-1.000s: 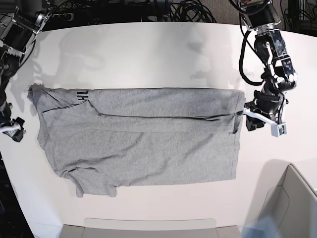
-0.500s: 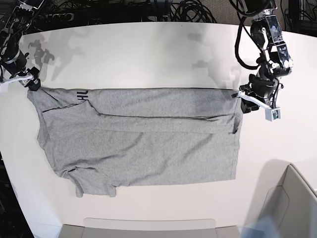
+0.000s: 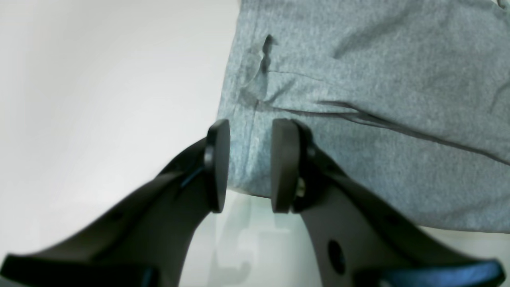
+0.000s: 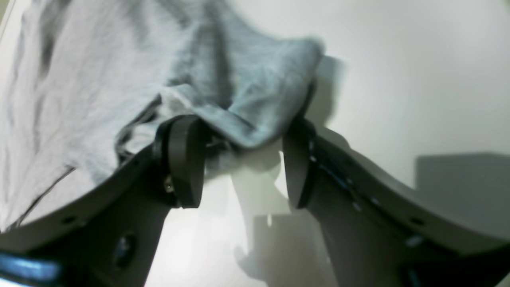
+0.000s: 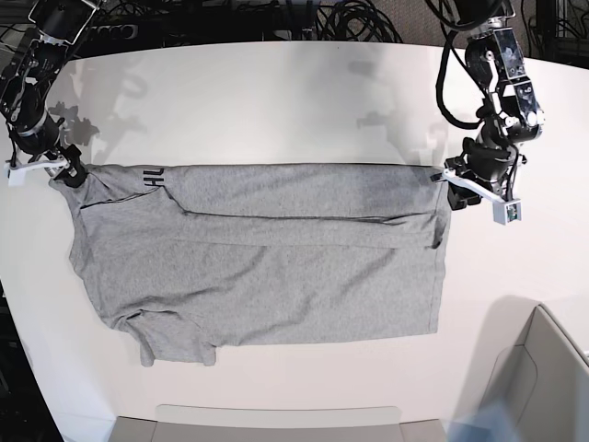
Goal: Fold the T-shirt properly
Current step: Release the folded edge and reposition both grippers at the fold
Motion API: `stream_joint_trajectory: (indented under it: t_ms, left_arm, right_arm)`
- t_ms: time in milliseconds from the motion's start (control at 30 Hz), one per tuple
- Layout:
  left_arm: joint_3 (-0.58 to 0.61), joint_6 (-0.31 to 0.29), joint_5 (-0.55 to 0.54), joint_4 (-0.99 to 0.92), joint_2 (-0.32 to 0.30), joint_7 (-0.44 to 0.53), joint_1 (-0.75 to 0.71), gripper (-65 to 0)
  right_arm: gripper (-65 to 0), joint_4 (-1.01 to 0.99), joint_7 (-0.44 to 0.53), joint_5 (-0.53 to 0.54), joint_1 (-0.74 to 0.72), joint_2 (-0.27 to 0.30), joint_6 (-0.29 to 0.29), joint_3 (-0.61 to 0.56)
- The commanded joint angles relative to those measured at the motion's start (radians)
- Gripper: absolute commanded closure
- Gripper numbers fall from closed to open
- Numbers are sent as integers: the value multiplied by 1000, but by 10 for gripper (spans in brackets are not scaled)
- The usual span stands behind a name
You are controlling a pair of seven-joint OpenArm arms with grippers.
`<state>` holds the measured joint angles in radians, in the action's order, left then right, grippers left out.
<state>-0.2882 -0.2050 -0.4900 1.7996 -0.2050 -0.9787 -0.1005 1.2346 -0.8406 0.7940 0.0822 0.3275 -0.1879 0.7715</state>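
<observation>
The heather-grey T-shirt (image 5: 267,258) lies spread on the white table (image 5: 276,101), its far part folded toward the front. A bit of black lettering (image 5: 152,177) shows near its far left corner. My left gripper (image 5: 448,181) is at the shirt's far right corner. In the left wrist view the left gripper (image 3: 250,167) is open, its narrow gap straddling the T-shirt (image 3: 378,79) at the hem edge. My right gripper (image 5: 66,170) is at the far left corner. In the right wrist view the right gripper (image 4: 243,163) is part open, and a bunched corner of the T-shirt (image 4: 99,71) lies between its fingers.
A grey bin (image 5: 543,378) stands at the front right corner. A flat grey tray (image 5: 276,424) lies along the front edge. Black cables (image 5: 350,18) run behind the table's far edge.
My right arm swung from the table's left side up to the shirt's far left corner. My left gripper shifted slightly, to the shirt's far right corner. The shirt barely moved.
</observation>
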Motion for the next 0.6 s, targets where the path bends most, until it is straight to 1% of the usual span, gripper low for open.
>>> stream_joint_trajectory:
  t_ms: [0,100,133,200,233,300,333,400,467,500,567]
  left_arm:
    - [-6,0,-5,21,-11,22,11,-173]
    - [1,-3,-5,13,-9,22,11,-174]
    - [1,-4,-5,2,0,22,11,-178]
    - [-9,-4,-5,-33,32,22,17,-204]
    - [-12,-4,-5,-51,43,22,20,-227]
    - [-12,-4,-17,-80,51,20,20,-261]
    - [-12,-4,-43,-93,52,13,20,-265]
    - [-12,-4,-137,-133,48,-1,21,-267]
    - [-29,2,-226,-174,45,-3,28,-267]
    - [-50,3,-252,-197,37,-7,38,-267]
    - [-87,5,-252,-238,32,-12,58,-267]
  right_arm:
    - [-312,7,1,6,-5,17,-5,1]
    - [-312,9,1,5,-20,14,-6,1]
    - [-312,9,1,5,-23,17,-6,1]
    - [-312,9,1,3,-28,19,-6,-1]
    - [-312,9,1,-8,-34,19,-6,-1]
    - [-312,15,1,-57,-48,19,-8,-1]
    - [-312,15,1,-75,-54,19,-9,-1]
    - [-312,15,1,-104,-60,19,-11,-1]
    - [-312,15,1,-110,-60,19,-11,-1]
    - [-312,15,1,-110,-60,19,-11,-1]
    - [-312,15,1,-112,-60,19,-12,-1]
